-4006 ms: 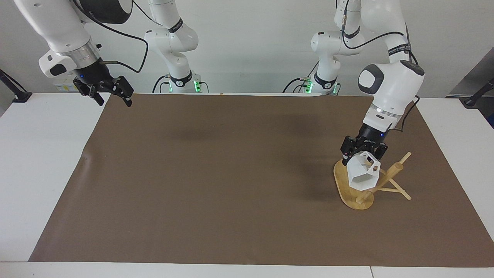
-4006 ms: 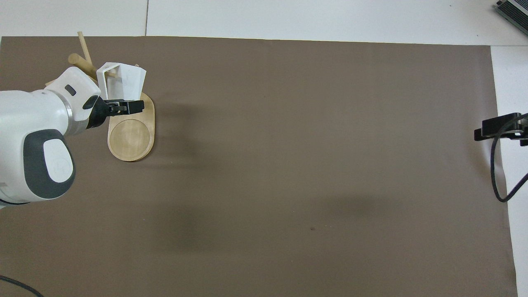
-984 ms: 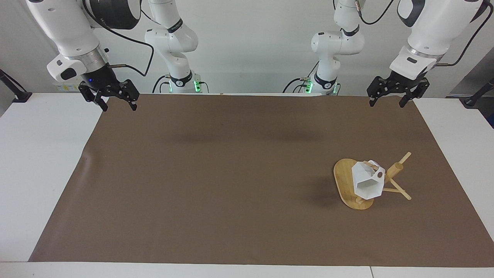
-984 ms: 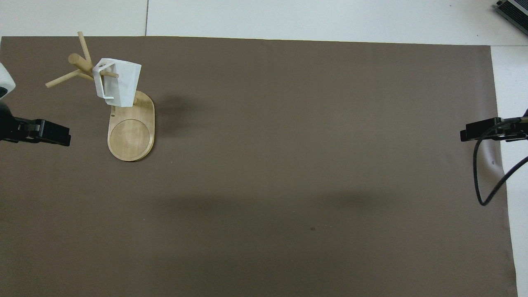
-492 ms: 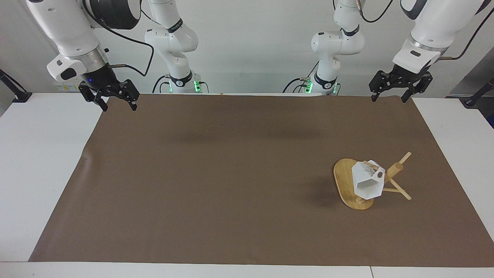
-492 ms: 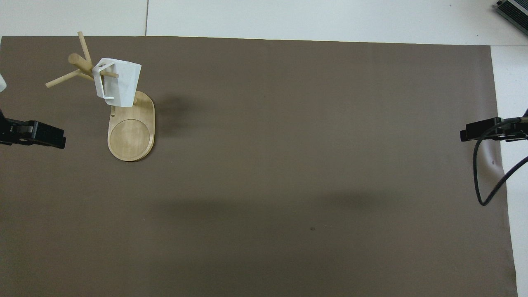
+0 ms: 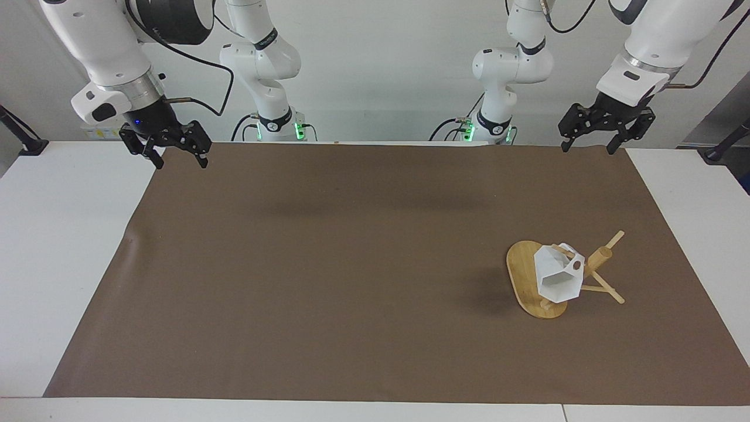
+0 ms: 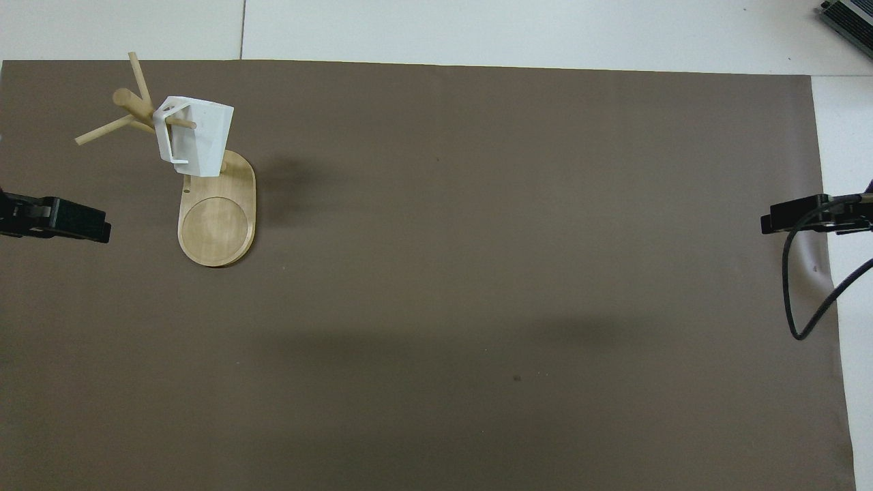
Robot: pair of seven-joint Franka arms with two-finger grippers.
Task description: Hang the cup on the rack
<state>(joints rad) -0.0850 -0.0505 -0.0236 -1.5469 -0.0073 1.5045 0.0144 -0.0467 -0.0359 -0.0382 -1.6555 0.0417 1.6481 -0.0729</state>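
While hung, cup (image 7: 558,280) clear of left end effector (image 7: 587,142)

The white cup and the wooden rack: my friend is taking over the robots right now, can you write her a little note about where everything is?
Left tool: open, empty, waiting up over the middle of the brown mat's edge at its own end of the table.
Right tool: open, empty, waiting over the middle of the mat's edge at the other end.
Small white faceted cup: hanging by its handle on a peg of the light bamboo rack, mouth tilted down. Nothing touches it.
The rack stands on the brown mat toward the left arm's end.
Done: cup is hung and let go.
Left: nothing that I can see, only check that it hangs steady.
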